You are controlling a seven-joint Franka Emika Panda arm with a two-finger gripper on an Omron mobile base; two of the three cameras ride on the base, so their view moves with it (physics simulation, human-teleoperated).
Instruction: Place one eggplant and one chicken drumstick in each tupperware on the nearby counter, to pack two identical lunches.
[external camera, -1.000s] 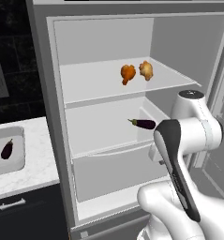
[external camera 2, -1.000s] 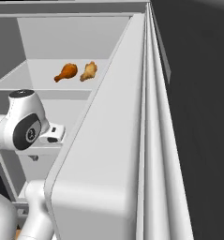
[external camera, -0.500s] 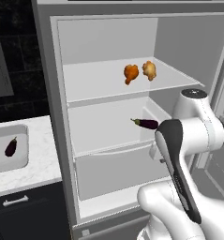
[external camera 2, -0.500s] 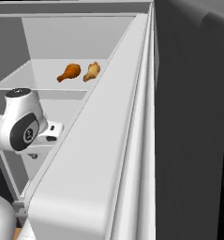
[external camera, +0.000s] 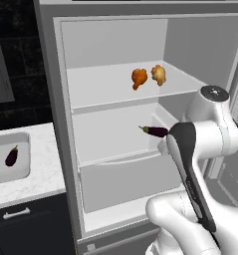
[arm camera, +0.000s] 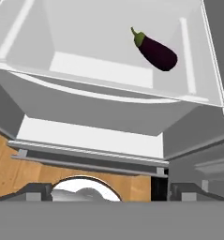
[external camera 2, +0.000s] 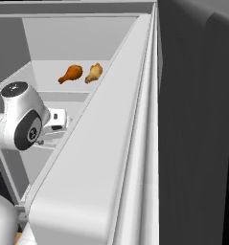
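Observation:
One dark purple eggplant (external camera: 155, 131) lies on the fridge's middle shelf, also the eggplant (arm camera: 156, 51) at the upper right of the hand view. My gripper (arm camera: 112, 192) is open and holds nothing; it hangs back from that shelf, well short of the eggplant. Two chicken drumsticks (external camera: 139, 77) (external camera: 159, 74) rest side by side on the top shelf, seen too as drumsticks (external camera 2: 71, 73) (external camera 2: 93, 72). At the left, a pale-grey tupperware (external camera: 23, 172) sits on the marble counter (external camera: 46, 172) with a second eggplant (external camera: 11, 156) inside it. The other tupperware is out of view.
The fridge stands open, with a closed drawer (external camera: 130, 179) under the middle shelf. Its door edge (external camera 2: 111, 158) runs close along my right side. Dark cabinet fronts with a silver handle (external camera: 16, 214) sit below the counter. Wooden floor (arm camera: 10, 168) shows beneath the fridge.
Both base views have shifted slightly, so the camera has moved a little. The arm's upper joint has risen a touch. The food lies where it was.

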